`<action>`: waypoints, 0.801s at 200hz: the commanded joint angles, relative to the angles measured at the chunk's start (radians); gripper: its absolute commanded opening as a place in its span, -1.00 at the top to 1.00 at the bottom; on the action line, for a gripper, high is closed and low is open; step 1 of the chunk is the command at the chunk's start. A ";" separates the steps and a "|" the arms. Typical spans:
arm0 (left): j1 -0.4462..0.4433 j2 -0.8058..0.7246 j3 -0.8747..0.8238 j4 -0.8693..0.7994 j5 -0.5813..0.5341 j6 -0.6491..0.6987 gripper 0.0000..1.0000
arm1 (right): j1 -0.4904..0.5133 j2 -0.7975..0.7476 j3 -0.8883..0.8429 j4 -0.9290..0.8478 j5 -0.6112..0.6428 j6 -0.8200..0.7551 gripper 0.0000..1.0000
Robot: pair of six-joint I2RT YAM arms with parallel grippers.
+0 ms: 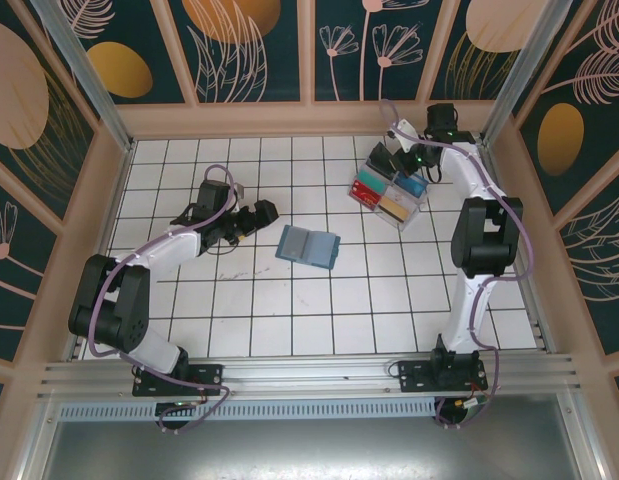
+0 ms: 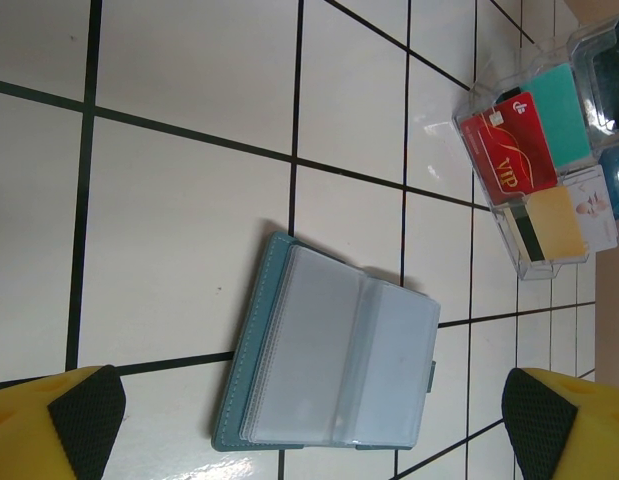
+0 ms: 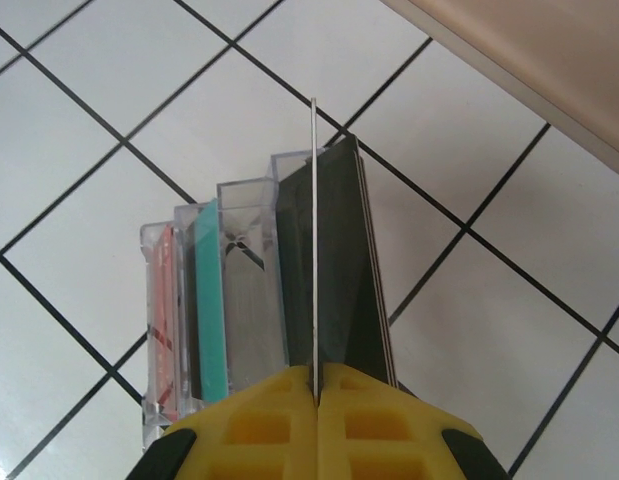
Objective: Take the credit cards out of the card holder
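Overhead, white tiled floor [image 1: 289, 310] hosts left claw [image 1: 254, 218] spread, right claw [image 3: 316, 385] pinching a thin card [image 3: 314, 250].

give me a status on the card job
Left end effector open, just short of the card holder. Right end effector shut on a card, edge-on above the tray. The card holder lies open flat, sleeves look empty.

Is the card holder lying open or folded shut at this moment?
Open. The card holder lies spread flat on the tiles, both clear sleeve pages facing up; no card shows in them.
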 commanded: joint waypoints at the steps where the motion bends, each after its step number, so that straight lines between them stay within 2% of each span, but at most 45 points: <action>1: 0.004 0.016 -0.003 0.028 0.017 -0.010 -0.97 | -0.004 0.025 0.009 -0.023 0.031 -0.019 0.86; 39: 0.004 0.015 -0.004 0.028 0.019 -0.010 -0.97 | -0.007 0.038 0.035 -0.040 0.031 -0.016 0.67; 98: 0.004 0.001 -0.015 0.025 0.004 -0.006 -0.97 | -0.007 -0.003 0.058 -0.019 -0.001 0.029 0.63; 134: 0.004 -0.026 -0.015 -0.003 -0.058 0.008 -0.97 | -0.009 -0.081 0.087 0.013 -0.037 0.175 0.37; 160: 0.006 -0.045 -0.021 -0.023 -0.117 0.015 -0.98 | 0.020 -0.187 -0.006 0.106 -0.019 0.326 0.29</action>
